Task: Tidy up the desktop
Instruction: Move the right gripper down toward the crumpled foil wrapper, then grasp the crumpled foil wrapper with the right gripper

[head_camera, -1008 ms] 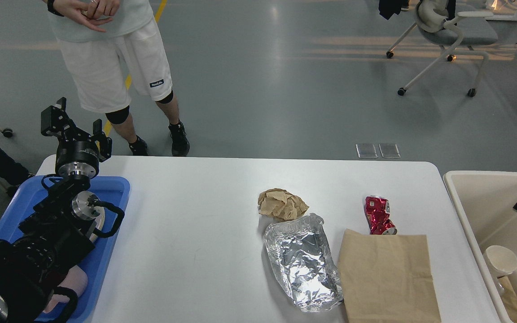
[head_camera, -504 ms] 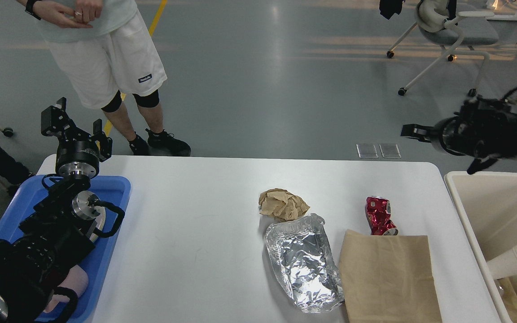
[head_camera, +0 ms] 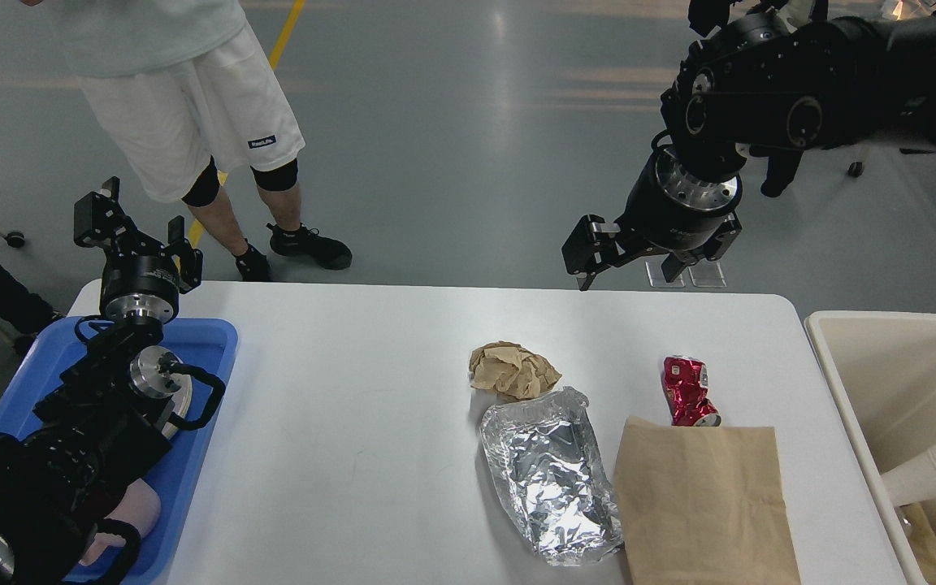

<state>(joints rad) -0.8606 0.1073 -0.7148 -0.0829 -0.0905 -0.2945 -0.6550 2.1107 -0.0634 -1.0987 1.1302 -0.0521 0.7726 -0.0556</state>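
The white desktop (head_camera: 354,390) holds a crumpled brown paper ball (head_camera: 513,370), a crumpled foil tray (head_camera: 549,475), a flat brown paper bag (head_camera: 704,504) and a crushed red can (head_camera: 687,390) just behind the bag. My right gripper (head_camera: 639,264) hangs open and empty above the desktop's far edge, behind the can and the paper ball. My left gripper (head_camera: 139,223) is raised over the far end of the blue tray (head_camera: 208,390), open and empty.
A cream bin (head_camera: 834,382) stands off the desktop's right end, with a white paper cup (head_camera: 927,475) lying in it. A person (head_camera: 192,122) stands behind the far left corner. My left arm covers most of the blue tray.
My right arm has come up from the bin and swung left, over the desktop's far edge. The cup has tipped over in the bin. The person has shifted their feet.
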